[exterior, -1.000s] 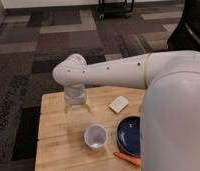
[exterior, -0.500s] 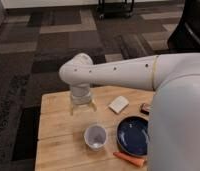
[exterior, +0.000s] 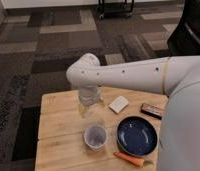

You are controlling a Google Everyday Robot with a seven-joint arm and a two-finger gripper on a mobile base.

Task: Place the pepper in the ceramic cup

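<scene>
— So, where is the gripper [exterior: 90,106]?

— Hanging under the bent wrist of the white arm [exterior: 128,75], over the back half of the wooden tabletop [exterior: 58,145], about midway between its left and right edges. It is partly open (the wrist housing covers most of it).

— And the ceramic cup [exterior: 95,136]?

— Upright, closer to the front edge, just in front of the gripper and apart from it.

— The pepper [exterior: 129,159]?

— Lying flat along the front edge toward the right corner, right of the cup and not touching it, just in front of the dark blue bowl [exterior: 137,135].

— Any writing?

— A dark bar [exterior: 151,110] with a red label sits by the right edge behind the bowl (its print is too small to read). A beige block [exterior: 118,104] lies between it and the gripper.
</scene>
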